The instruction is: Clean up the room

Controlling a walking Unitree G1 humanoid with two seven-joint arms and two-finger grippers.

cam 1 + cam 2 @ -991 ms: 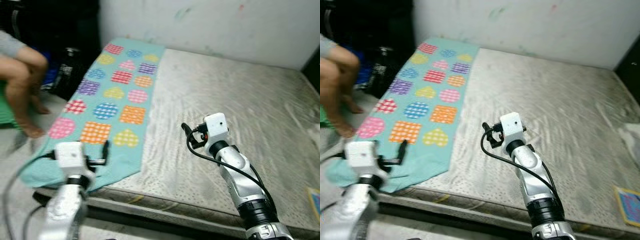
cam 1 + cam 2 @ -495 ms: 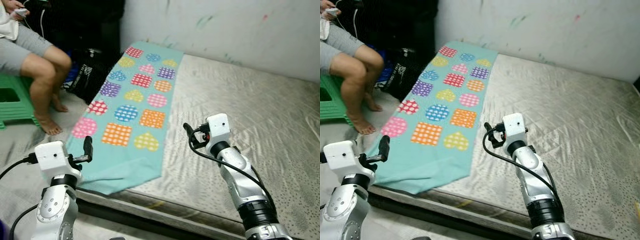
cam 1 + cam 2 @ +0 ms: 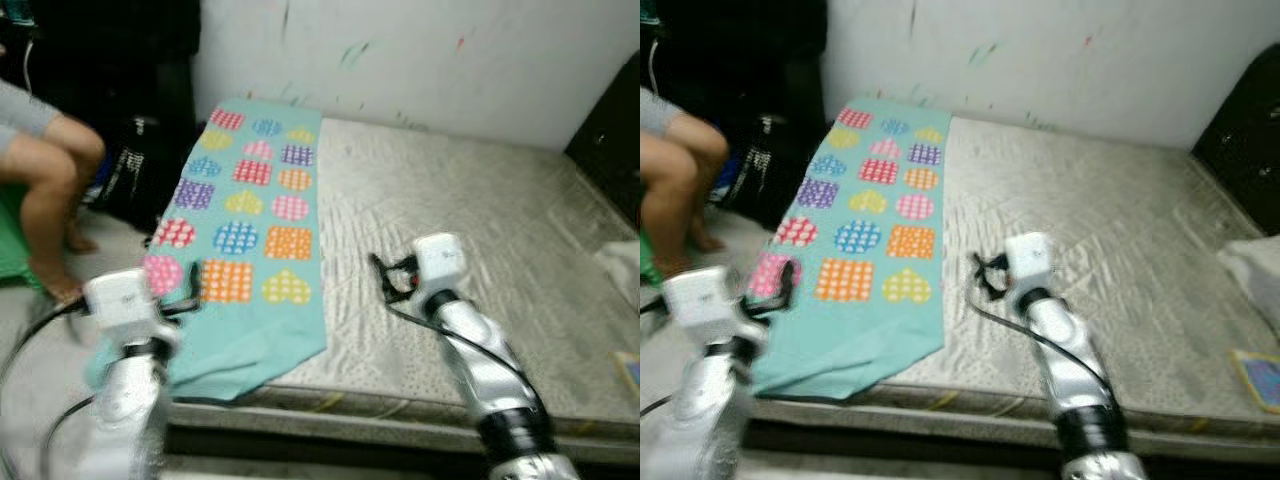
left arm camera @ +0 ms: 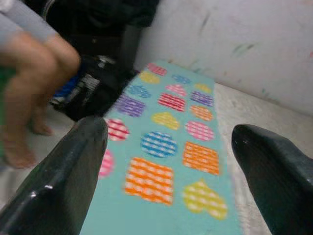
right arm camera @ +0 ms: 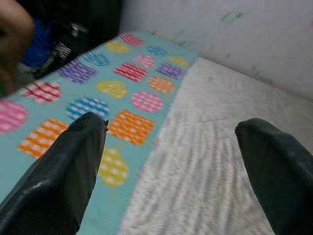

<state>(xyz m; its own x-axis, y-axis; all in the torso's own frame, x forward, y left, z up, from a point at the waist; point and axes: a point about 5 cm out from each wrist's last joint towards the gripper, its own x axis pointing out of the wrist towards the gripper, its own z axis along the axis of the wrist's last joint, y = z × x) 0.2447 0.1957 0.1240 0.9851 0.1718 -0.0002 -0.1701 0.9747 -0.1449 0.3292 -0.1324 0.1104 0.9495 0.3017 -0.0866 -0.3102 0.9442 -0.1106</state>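
both hands open wide and empty; left hand [image 3: 195, 285] is nearer the blanket [image 3: 250, 215], lying near-to-far on bed [image 3: 480, 230].

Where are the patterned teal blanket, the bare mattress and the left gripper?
teal blanket [image 3: 262, 215]: left eye view, middle of its patterned top.
mattress [image 3: 470, 210]: left eye view, bare grey surface.
left gripper [image 3: 190, 295]: left eye view, between its fingertips.

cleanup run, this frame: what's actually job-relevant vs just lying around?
Job-relevant:
- teal patterned blanket, spread along the mattress's left side, its corner hanging over the edge
- left end effector, open, over that corner
- right end effector, open, above the mattress

Just lying about:
- black bag on the floor
- seated person
- small colourful item, mattress's right edge
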